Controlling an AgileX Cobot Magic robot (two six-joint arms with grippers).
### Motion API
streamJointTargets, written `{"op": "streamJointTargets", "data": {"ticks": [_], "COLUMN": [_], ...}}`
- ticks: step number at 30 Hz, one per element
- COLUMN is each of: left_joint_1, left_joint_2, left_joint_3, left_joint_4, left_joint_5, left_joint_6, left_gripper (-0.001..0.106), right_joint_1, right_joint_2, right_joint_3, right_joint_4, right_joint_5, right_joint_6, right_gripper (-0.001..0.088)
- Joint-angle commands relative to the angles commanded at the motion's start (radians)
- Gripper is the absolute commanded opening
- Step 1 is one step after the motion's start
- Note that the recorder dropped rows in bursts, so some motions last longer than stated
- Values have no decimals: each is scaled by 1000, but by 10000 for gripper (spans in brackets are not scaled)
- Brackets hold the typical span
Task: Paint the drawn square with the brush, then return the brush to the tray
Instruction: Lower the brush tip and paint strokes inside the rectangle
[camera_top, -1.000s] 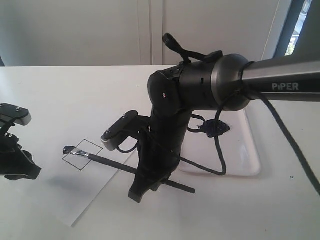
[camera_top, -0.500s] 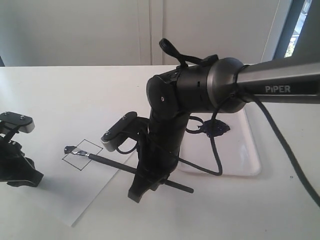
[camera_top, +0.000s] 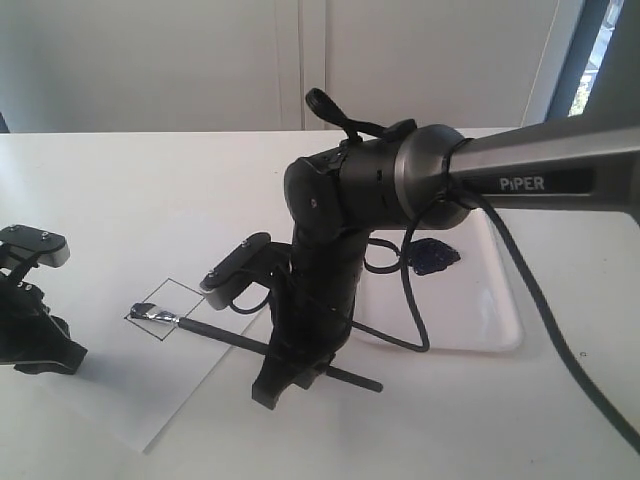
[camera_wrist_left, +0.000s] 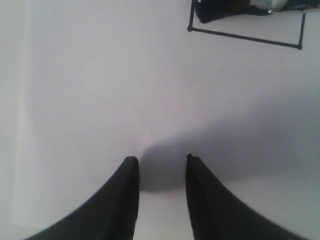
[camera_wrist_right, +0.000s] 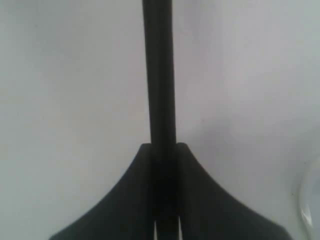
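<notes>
A thin black outline on the white paper marks the drawn square (camera_top: 170, 298), and the left wrist view catches part of that square (camera_wrist_left: 250, 31). The brush (camera_top: 235, 336) lies slanted low over the paper, its dark bristles pressed on the square's near-left part. My right gripper (camera_top: 275, 382) is shut on the brush's black handle (camera_wrist_right: 159, 75), which runs out from between the right gripper's jaws (camera_wrist_right: 164, 146). My left gripper (camera_top: 45, 345) is held above the table left of the paper; in its wrist view the left gripper (camera_wrist_left: 160, 158) is open and holds nothing. The tray (camera_top: 495, 320) lies to the right behind the arm.
A dark paint blob (camera_top: 432, 257) sits at the tray's far side. The white paper sheet (camera_top: 190, 390) reaches toward the table's front edge. A black cable (camera_top: 415, 330) loops from the right arm over the tray. A wall stands behind the table.
The right arm has shifted left and lower, dragging the bristles from the square's far-left corner toward its near side. The left gripper dropped slightly, then stayed still.
</notes>
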Motion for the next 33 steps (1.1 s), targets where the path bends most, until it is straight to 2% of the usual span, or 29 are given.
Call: {"op": "streamJointTargets", "data": {"ticks": [7, 16, 33], "left_joint_1": [0, 0, 0], "left_joint_2": [0, 0, 0], "left_joint_3": [0, 0, 0], "left_joint_4": [0, 0, 0], "left_joint_5": [0, -2, -2], "left_joint_6": [0, 2, 5], "left_gripper": [374, 374, 374], "right_joint_1": [35, 35, 30], "right_joint_2": [2, 4, 22], "right_joint_3": [0, 0, 0], "right_joint_4": [-1, -98, -205], "right_joint_5": [-7, -41, -55], "right_joint_6": [-26, 70, 154], "right_gripper": [0, 0, 0]}}
